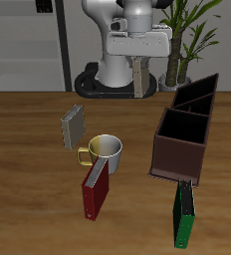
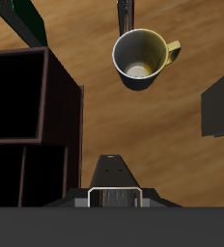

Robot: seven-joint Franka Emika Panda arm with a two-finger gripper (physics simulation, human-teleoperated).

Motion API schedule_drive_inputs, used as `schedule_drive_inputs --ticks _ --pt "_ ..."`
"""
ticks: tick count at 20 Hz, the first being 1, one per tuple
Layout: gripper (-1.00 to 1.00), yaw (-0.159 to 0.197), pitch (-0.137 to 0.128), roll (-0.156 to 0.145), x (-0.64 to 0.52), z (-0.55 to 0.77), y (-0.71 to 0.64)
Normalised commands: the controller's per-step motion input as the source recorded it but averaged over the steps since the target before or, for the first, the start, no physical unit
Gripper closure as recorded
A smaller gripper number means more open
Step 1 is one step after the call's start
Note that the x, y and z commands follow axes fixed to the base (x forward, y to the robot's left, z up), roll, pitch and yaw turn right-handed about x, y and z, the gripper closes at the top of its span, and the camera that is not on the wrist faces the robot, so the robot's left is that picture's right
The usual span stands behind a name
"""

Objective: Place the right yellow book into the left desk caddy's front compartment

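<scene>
My gripper [image 1: 139, 58] is shut on the right yellow book [image 1: 139, 82], a thin tan book hanging upright below the fingers, held high above the table near the robot's base. In the wrist view the book's edge [image 2: 112, 174] shows between my gripper's [image 2: 112, 197] fingers. The left desk caddy [image 1: 177, 157] is a long dark box with dividers and a reddish-brown end face; it runs from mid-table toward the back. The held book is above the bare table beside the caddy [image 2: 64, 96], not over it. The caddy's compartments look empty.
A second grey-tan book [image 1: 74, 127] stands beyond the mug [image 1: 106, 151], also in the wrist view [image 2: 220, 101]. The mug [image 2: 141, 58] is yellow-handled. A dark red book [image 1: 96, 189] leans by it. A green book [image 1: 184, 214] stands before the caddy's end face.
</scene>
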Motion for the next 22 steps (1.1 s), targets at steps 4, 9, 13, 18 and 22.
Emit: schedule_drive_inputs --ticks 4,9,13,18,22 --pt "1.0 -0.038 0.011 0.014 0.09 -0.03 0.2" --pt "1.0 -0.022 0.011 0.033 0.06 -0.02 0.21" --pt "1.0 -0.019 -0.004 0.018 0.03 0.02 0.09" --pt "1.0 -0.017 -0.005 0.009 0.05 0.03 0.03" --pt "1.0 -0.029 0.023 0.007 0.12 -0.06 0.15"
